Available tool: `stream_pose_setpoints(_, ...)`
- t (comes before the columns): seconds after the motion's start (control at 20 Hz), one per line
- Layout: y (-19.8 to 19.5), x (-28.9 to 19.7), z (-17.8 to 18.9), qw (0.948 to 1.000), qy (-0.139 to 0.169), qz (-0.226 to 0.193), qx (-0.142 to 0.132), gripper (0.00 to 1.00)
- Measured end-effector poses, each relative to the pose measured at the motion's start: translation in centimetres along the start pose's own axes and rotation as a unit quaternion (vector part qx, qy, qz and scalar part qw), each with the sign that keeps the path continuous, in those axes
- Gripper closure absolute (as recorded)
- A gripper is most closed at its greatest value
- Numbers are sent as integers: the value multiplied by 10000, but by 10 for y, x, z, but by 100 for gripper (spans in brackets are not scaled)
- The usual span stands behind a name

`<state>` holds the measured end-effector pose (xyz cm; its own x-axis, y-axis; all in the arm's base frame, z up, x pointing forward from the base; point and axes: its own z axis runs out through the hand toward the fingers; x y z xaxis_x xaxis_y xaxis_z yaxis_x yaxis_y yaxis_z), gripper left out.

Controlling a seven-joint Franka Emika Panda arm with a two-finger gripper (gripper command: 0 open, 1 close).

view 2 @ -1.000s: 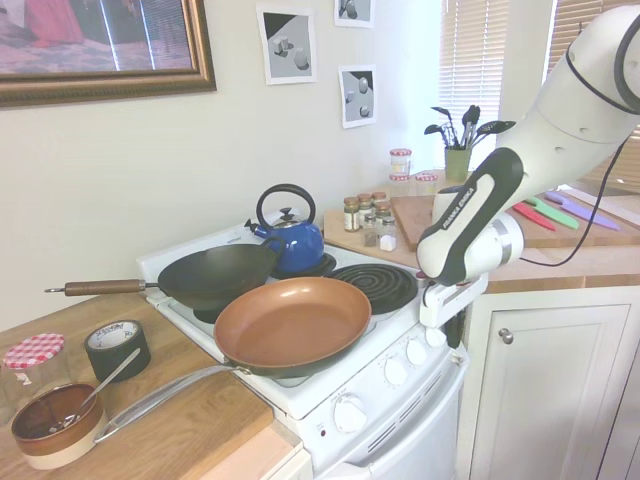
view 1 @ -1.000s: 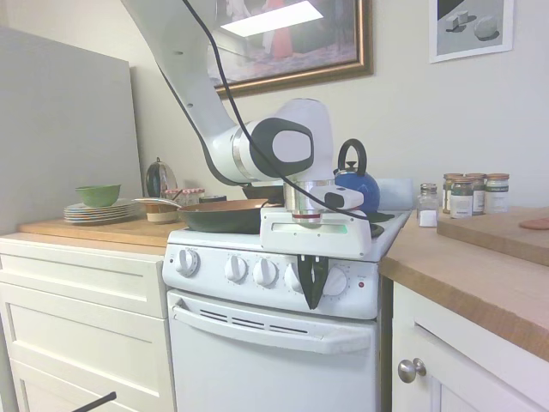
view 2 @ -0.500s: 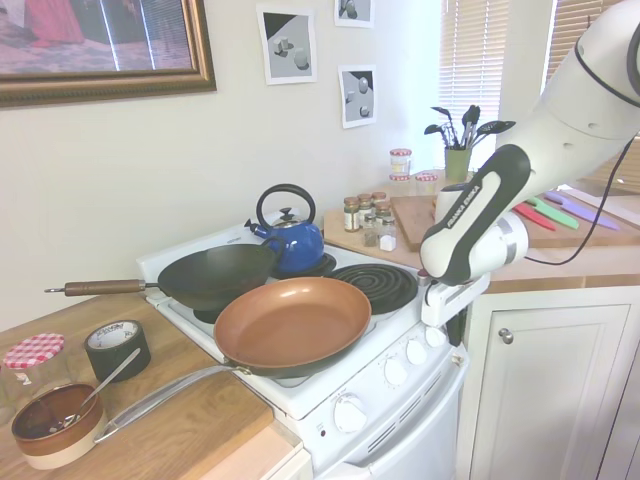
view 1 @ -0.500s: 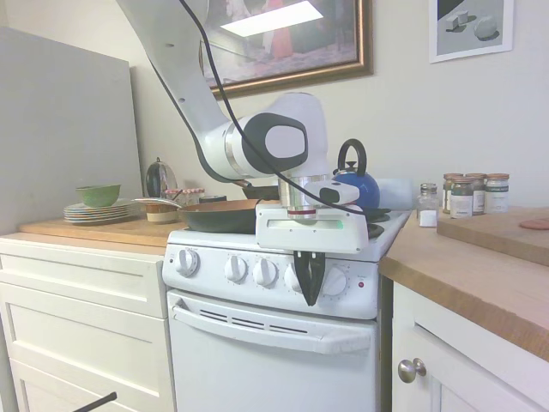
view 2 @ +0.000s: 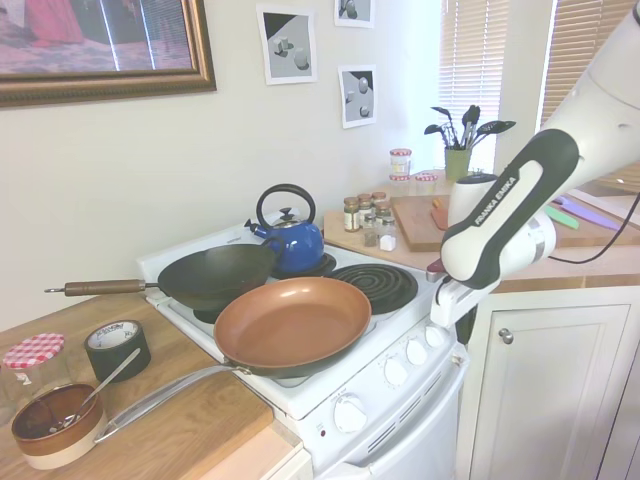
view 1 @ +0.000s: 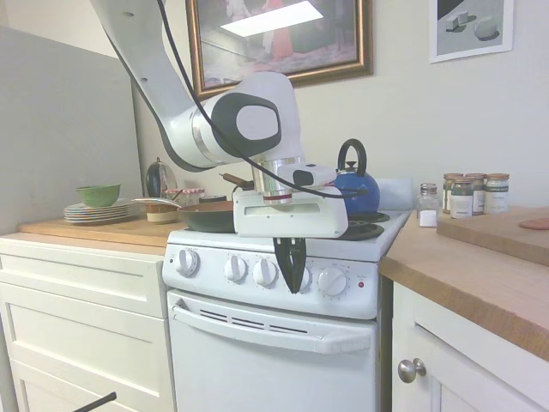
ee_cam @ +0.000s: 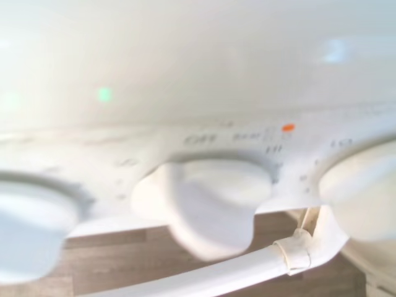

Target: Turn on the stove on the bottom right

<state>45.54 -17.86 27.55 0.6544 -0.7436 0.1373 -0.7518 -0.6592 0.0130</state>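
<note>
Stove point(view 1: 274, 335): white enamelled range between wooden countertops, control panel facing out into the room, long axis of the panel running side to side.
Knobs point(view 1: 235, 268): round, white, smooth, set in a single row along the front panel; one at the far end point(view 1: 187, 262), one beside the red light point(view 1: 332, 281), one partly hidden behind the fingers.
Red light point(view 1: 360, 284): small dot at the panel's end next to the cabinet.
Burner point(view 2: 375, 283): wide flat black coil, spiral rings, bare, at the front corner nearest the arm in the second exterior view.
Gripper point(view 1: 292, 273): pointing straight down, dark fingers close together with only a narrow gap, holding nothing visible, tips in front of the knob row.
Gripper in second exterior view point(view 2: 462, 325): mostly hidden behind the white wrist, just beside the panel's end knobs.
Wrist view knob point(ee_cam: 207, 201): blurred, white, rounded with a raised grip ridge, printed markings and a small orange mark above it, neighbouring knobs at either side.
Frying pan point(view 2: 292, 325): copper-coloured inside, dark outer wall, long metal handle reaching over the counter, on a front burner.
Wok point(view 2: 218, 274): dark, matte, wooden handle, on a rear burner.
Kettle point(view 2: 291, 238): glossy blue, black loop handle, on the other rear burner.
Oven handle point(view 1: 270, 333): white bar across the door, horizontal.
</note>
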Motion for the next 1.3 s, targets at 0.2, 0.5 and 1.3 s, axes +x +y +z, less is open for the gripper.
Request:
stream_pose_setpoints(0.2,-8,-21,-16,9999,141,-85,51,100)
stream_pose_setpoints(0.5,-4,-35,-40,9991,341,-197,138,100)
stream_pose_setpoints(1.3,-18,-60,-76,9978,404,-499,156,0)
